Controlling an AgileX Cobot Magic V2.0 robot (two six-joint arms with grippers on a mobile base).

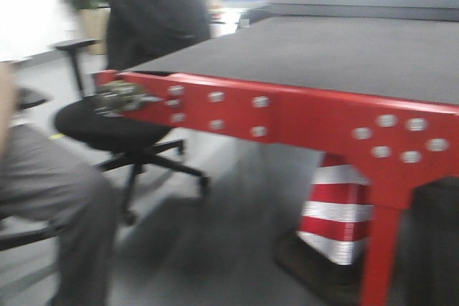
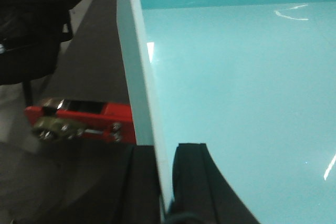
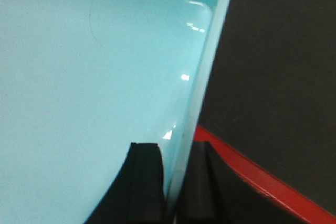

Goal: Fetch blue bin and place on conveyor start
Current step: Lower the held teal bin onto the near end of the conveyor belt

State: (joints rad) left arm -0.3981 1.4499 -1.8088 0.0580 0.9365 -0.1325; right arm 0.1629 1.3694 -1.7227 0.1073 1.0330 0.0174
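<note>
The blue bin (image 2: 236, 103) fills both wrist views as a smooth turquoise tub; it is out of the front view. My left gripper (image 2: 166, 151) is shut on the bin's left wall, one black finger inside and one outside. My right gripper (image 3: 176, 148) is shut on the bin's (image 3: 79, 77) right wall in the same way. The conveyor start (image 1: 323, 48) is a flat dark grey belt on a red frame (image 1: 287, 116). Its belt (image 2: 100, 51) and red corner (image 2: 79, 116) lie beyond the bin's left wall. The belt (image 3: 273, 66) and red edge strip (image 3: 252, 174) lie right of the right wall.
A red and white traffic cone (image 1: 337, 213) stands under the conveyor. A black office chair (image 1: 115, 130) sits by the conveyor's left corner, with a dark jacket draped over its backrest. A seated person's leg (image 1: 57, 191) is at the near left.
</note>
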